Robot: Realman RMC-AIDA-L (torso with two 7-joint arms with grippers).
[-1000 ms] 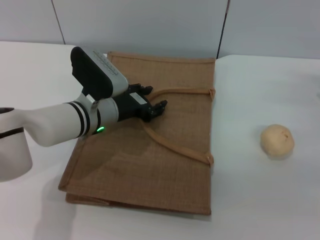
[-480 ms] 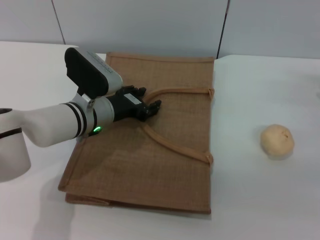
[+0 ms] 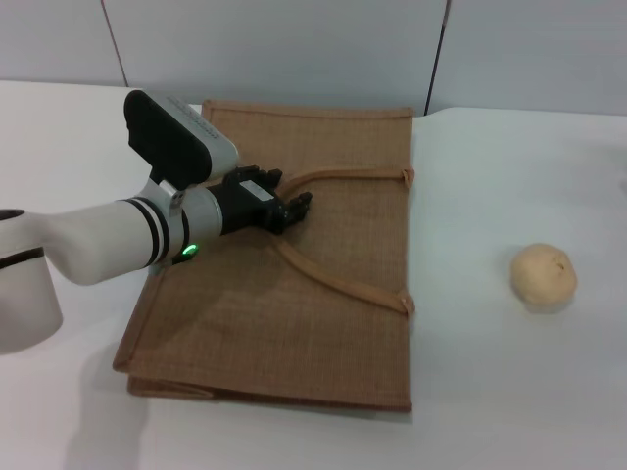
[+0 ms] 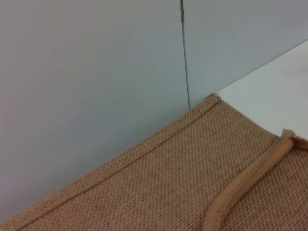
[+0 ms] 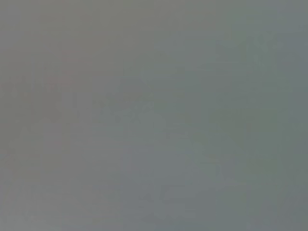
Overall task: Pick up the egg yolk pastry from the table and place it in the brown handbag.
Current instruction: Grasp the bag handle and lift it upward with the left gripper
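The egg yolk pastry [image 3: 544,274], a pale round bun, sits alone on the white table [image 3: 509,392] at the right. The brown handbag [image 3: 323,343] lies flat in the middle, and its tan strap handle [image 3: 343,284] arches toward the left. My left gripper [image 3: 297,208] rests on the bag at the top of that arch and is part open at the strap. The left wrist view shows the bag's woven cloth [image 4: 159,192] and a piece of strap [image 4: 245,183]. My right gripper is out of view, and its wrist view shows only flat grey.
A grey panelled wall [image 3: 294,49] stands right behind the bag's far edge. The table's white top runs to the right and in front of the bag, with the pastry well apart from the bag's right edge.
My left gripper has drawn back to the left. The strap's arch and the whole bag have shifted a little left with it. The pastry has not moved.
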